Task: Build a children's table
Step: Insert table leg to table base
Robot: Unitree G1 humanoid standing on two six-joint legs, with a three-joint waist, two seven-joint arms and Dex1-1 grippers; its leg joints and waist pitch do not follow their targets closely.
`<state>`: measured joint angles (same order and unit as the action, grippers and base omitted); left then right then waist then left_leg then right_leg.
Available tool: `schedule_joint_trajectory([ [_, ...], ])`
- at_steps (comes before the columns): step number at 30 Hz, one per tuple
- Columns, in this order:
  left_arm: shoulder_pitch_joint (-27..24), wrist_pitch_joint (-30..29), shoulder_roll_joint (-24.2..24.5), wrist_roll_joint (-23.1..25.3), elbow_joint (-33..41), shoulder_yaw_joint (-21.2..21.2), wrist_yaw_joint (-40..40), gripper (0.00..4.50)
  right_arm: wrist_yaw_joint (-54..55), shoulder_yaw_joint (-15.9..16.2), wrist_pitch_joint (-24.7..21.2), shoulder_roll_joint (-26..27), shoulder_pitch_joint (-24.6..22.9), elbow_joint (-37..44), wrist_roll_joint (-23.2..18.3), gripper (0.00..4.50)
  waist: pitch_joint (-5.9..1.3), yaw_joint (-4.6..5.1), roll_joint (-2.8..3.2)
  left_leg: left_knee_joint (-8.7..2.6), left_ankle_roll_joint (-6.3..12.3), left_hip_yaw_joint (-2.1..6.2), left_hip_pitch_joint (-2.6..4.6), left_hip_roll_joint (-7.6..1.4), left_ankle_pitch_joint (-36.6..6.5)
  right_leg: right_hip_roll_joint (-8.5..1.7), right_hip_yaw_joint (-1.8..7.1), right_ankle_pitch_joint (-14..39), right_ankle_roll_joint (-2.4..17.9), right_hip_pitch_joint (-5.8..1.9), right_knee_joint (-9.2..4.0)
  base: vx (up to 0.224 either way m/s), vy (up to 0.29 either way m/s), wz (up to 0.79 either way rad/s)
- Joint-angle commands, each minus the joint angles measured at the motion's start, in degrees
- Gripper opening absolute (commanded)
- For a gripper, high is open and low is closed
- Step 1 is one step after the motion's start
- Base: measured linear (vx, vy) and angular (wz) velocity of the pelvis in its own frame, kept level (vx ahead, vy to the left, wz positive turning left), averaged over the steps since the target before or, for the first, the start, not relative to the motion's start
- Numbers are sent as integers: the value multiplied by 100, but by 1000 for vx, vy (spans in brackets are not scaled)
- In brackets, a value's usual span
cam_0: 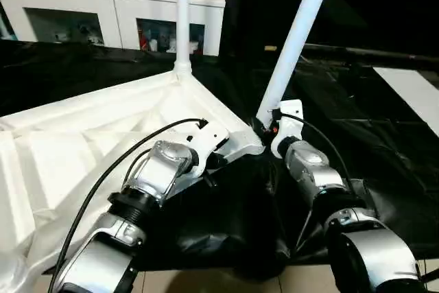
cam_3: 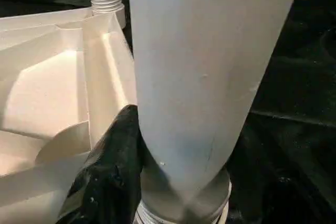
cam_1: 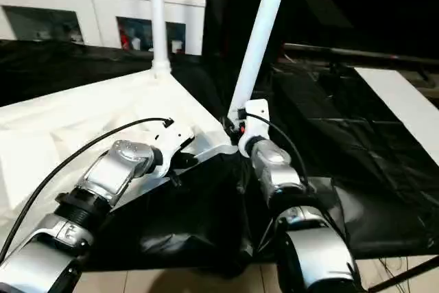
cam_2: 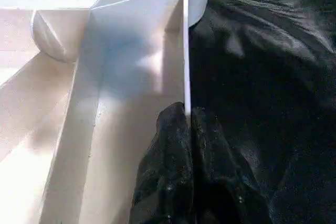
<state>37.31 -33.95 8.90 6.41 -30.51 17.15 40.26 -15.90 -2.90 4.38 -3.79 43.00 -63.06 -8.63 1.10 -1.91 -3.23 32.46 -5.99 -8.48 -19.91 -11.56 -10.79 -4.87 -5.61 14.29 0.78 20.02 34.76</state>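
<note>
Nearest, the left hand pinches the thin rim of the table top, stiff, light plastic. Beyond, the right hand grips a leaning leg low, probably slippery. Farthest, another leg stands socketed.

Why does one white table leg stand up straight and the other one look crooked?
The far leg stands upright in its corner socket with nothing holding it. The near leg leans to one side, and the right tool grips it near its bottom end. The near leg looks thicker, being closer. Both are long white tubes rising from the upside-down table top.
</note>
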Motion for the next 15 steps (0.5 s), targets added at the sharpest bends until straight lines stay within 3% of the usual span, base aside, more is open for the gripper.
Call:
schedule_joint_trajectory([
  [1, 110, -107, -41, -20, 189, 15, -88, 0, 213, 80, -485, 40, -392, -887, 222, 186, -87, 15, 89, -514, -71, 83, 0, -209, -2599, -438, 321, 2616, 645, 39, -648, 0, 0, 0],
  [2, 106, -117, -42, -17, 202, 8, -92, 0, 212, 88, -473, 41, -385, -897, 232, 186, -97, 10, 99, -527, -77, 85, -23, -218, -2465, -429, 327, 2455, 627, 28, -630, 0, 0, 0],
  [5, 104, -103, -36, -9, 217, -13, -97, 0, 171, 116, -429, 38, -372, -904, 278, 186, -96, -5, 91, -517, -28, 45, 1, -218, -2335, -417, 347, 2156, 690, 50, -621, 0, 0, 0],
  [15, 69, -90, 11, -43, 278, -2, -63, 0, -166, 229, -235, 13, -270, -894, 454, 186, -124, -8, 91, -506, 83, -28, -28, -238, -1741, -394, 361, 1312, 955, -19, -537, 0, 0, 0],
])
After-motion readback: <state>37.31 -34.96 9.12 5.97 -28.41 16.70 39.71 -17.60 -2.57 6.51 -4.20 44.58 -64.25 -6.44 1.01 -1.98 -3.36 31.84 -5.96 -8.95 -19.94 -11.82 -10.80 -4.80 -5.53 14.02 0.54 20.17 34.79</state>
